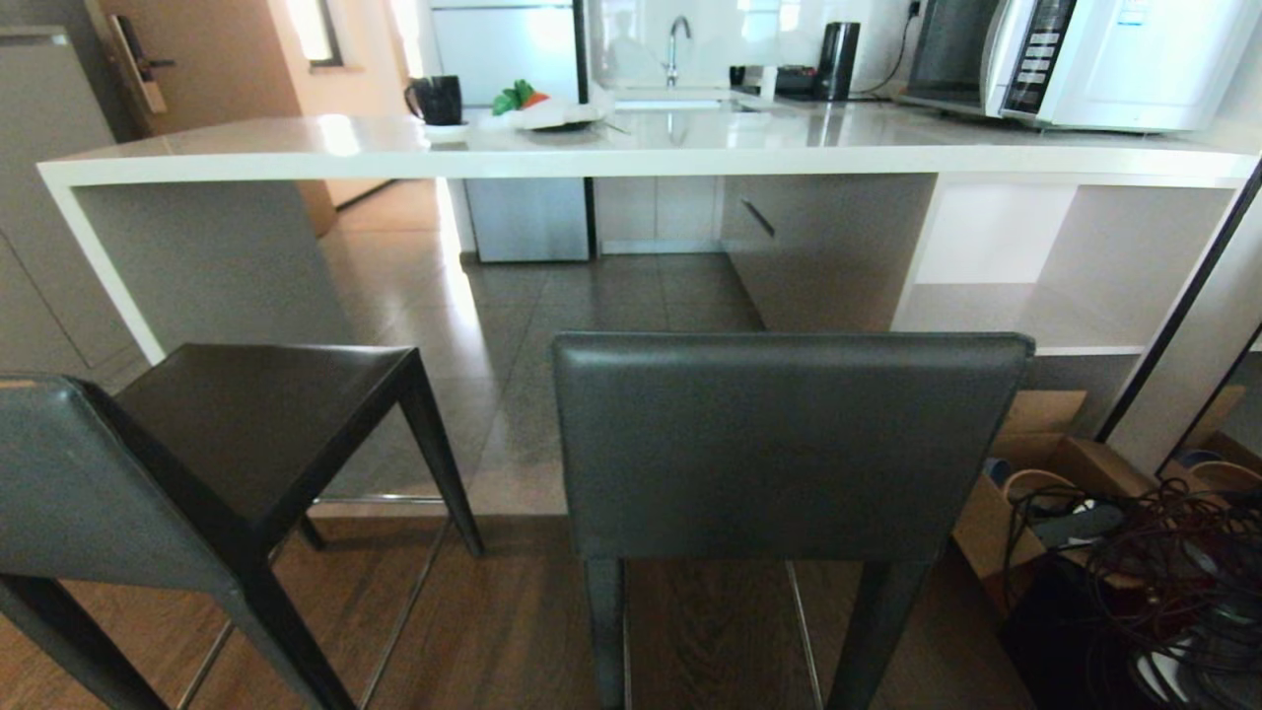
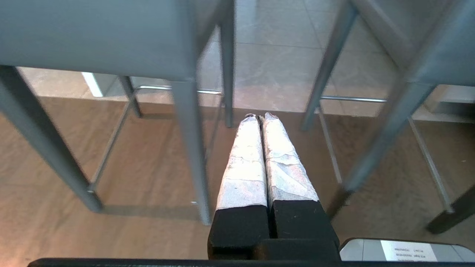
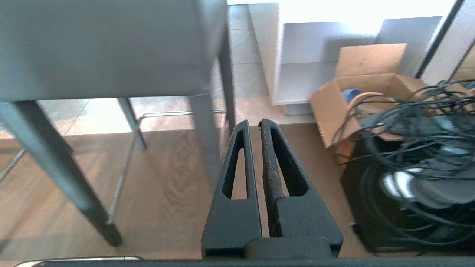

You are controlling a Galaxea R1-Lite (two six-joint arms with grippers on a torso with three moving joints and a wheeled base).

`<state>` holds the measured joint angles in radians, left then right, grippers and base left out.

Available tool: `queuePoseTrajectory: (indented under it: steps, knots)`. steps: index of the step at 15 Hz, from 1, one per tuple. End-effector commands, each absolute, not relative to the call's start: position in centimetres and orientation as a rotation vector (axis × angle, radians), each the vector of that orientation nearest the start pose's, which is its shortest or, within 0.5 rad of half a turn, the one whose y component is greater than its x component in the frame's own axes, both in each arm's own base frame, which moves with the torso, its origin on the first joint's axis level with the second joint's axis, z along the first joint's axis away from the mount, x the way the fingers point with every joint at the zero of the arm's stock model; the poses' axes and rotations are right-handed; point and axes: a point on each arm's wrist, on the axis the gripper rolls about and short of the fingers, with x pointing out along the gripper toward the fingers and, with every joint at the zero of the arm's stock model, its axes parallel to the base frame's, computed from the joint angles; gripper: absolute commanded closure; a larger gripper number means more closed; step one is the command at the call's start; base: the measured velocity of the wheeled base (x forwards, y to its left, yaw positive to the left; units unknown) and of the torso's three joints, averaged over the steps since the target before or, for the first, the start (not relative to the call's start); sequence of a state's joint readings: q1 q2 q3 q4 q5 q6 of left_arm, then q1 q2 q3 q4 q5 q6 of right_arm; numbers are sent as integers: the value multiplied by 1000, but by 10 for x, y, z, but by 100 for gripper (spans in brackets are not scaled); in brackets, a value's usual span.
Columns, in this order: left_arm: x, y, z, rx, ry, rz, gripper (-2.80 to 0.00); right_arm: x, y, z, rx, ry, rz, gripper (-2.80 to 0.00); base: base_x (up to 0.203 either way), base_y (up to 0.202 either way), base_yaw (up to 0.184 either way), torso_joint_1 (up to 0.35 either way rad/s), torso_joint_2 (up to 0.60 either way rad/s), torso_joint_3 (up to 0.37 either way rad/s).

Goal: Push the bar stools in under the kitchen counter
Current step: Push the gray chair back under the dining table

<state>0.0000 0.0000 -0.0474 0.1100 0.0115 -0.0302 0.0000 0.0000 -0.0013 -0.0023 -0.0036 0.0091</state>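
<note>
stools: two tall dark grey leather-backed bar stools, one [image 1: 789,444] dead ahead, other [image 1: 197,463] on the left, turned askew; both out on the wood floor, short of the counter
counter: long glossy white stone kitchen counter [image 1: 631,158], space beneath open
left gripper [image 2: 261,116]: white-wrapped fingers pressed together, empty, low between the stools' legs
right gripper [image 3: 254,124]: black fingers together, empty, beside the stool's leg
clutter: open cardboard box [image 3: 356,92], black cable tangle [image 3: 415,148] at right

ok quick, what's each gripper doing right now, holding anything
left gripper: shut, holding nothing, low behind the bar stools.
right gripper: shut, holding nothing, low beside the right-hand stool.
</note>
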Motion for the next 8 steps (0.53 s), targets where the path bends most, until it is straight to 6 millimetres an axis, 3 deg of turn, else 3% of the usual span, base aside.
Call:
queuePoseTrajectory:
  steps: [1, 4, 8]
  knots:
    - [-27, 0, 77, -30, 65, 12, 0, -23, 0, 76, 9, -2, -3, 0, 0, -194, 0, -2, 0, 0]
    - [-27, 0, 77, -30, 64, 13, 0, -23, 0, 76, 9, -2, -3, 0, 0, -177, 1, 5, 1, 3]
    - [-27, 0, 77, -30, 64, 13, 0, -23, 0, 76, 9, -3, -3, 0, 0, -22, 0, 1, -1, 1]
